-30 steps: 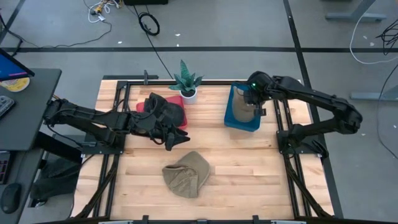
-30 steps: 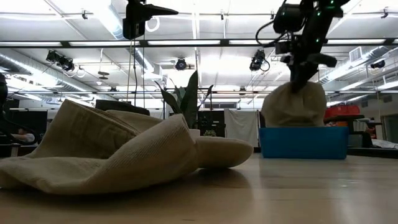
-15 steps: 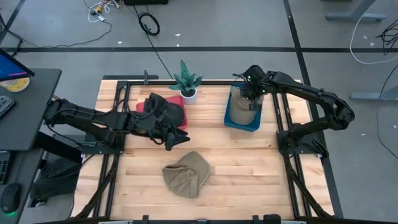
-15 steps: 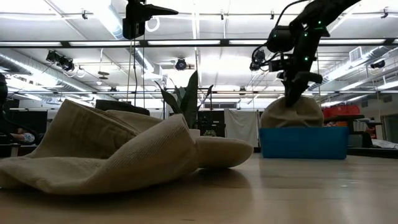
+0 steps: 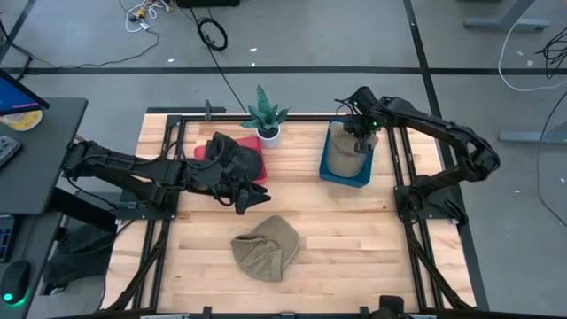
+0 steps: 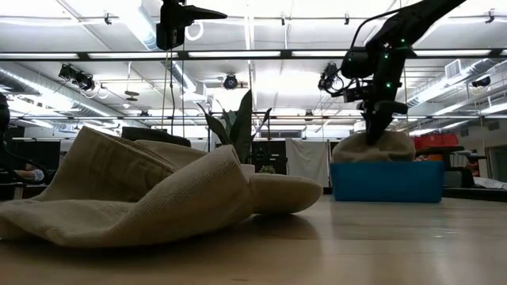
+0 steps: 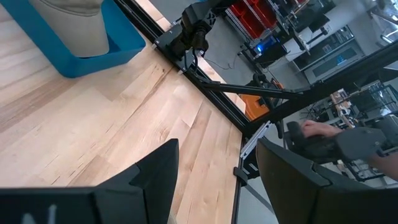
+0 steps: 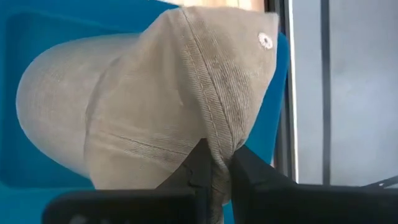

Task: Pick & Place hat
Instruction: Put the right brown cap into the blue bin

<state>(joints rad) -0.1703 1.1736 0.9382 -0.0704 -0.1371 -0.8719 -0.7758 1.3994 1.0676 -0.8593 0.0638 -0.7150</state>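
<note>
Two hats (image 5: 266,247), plant (image 5: 265,118), red object (image 5: 205,151) nearby.

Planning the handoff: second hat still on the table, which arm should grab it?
Probably left. The left tool is open, sitting just behind the loose hat. The right tool is shut on the hat in the blue bin.

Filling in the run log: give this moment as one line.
right end effector: shut on hat, in blue bin | left end effector: open, idle | second hat: on table
</note>
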